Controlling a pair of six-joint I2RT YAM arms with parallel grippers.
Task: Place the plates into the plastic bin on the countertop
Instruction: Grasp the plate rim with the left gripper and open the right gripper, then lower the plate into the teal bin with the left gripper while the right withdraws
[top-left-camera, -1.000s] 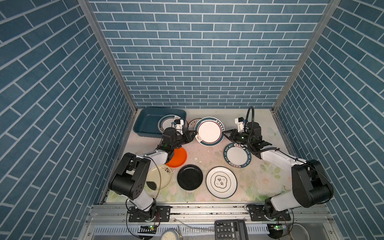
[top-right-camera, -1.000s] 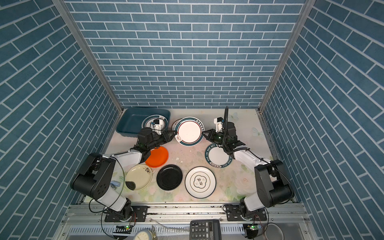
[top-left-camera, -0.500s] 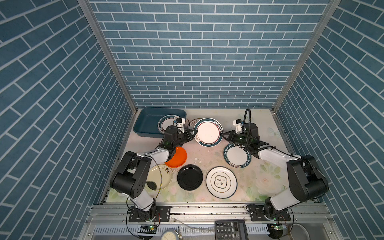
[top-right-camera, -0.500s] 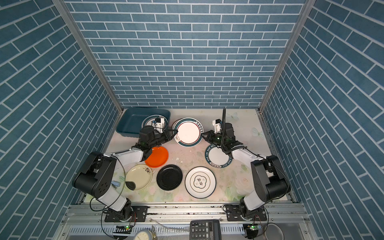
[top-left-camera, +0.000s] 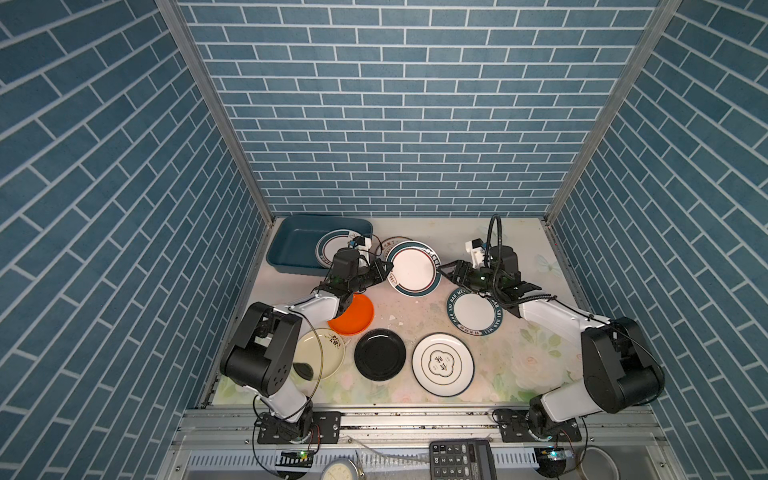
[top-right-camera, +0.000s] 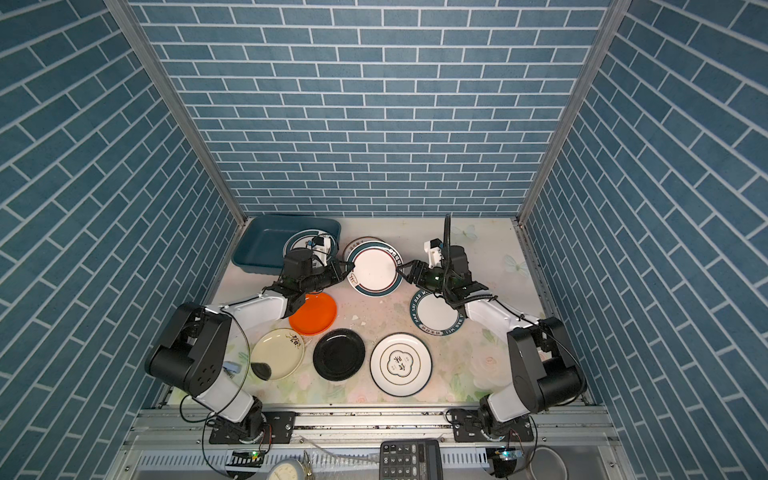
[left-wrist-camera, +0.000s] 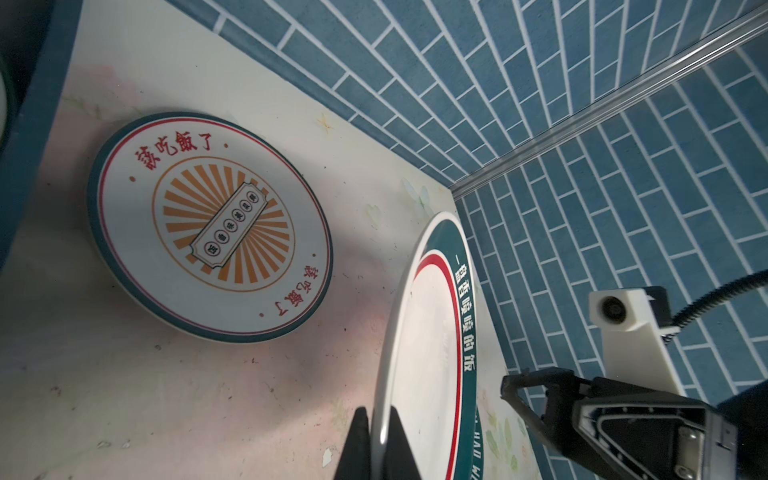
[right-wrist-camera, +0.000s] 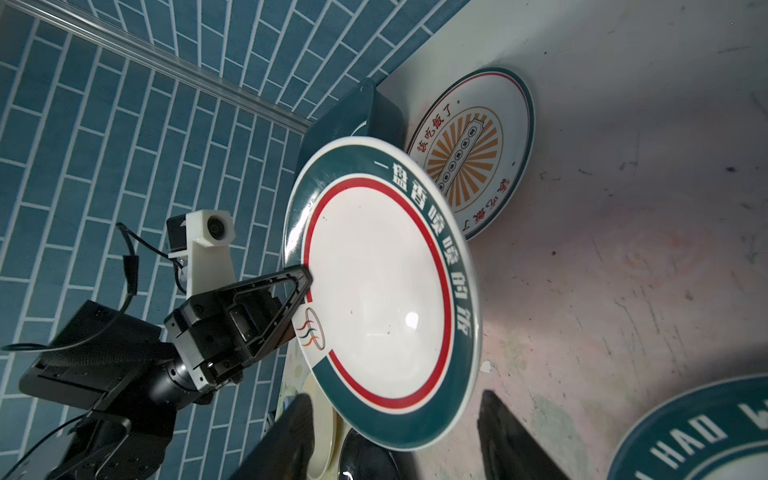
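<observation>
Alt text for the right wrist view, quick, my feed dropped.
The left tool pinches the rim of a tilted teal-rimmed plate above the countertop. The right tool is open, straddling its near edge. A sunburst plate lies behind, beside the plastic bin.

L gripper (top-right-camera: 341, 272) clamps teal-rim plate (top-right-camera: 375, 270) at its 9 o'clock edge; R gripper (top-right-camera: 406, 272) just beside 3 o'clock edge.

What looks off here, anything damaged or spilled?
Small white chips lie on the countertop between the orange plate and the Latin-lettered plate; possibly broken crockery. Nothing else stands out.
</observation>
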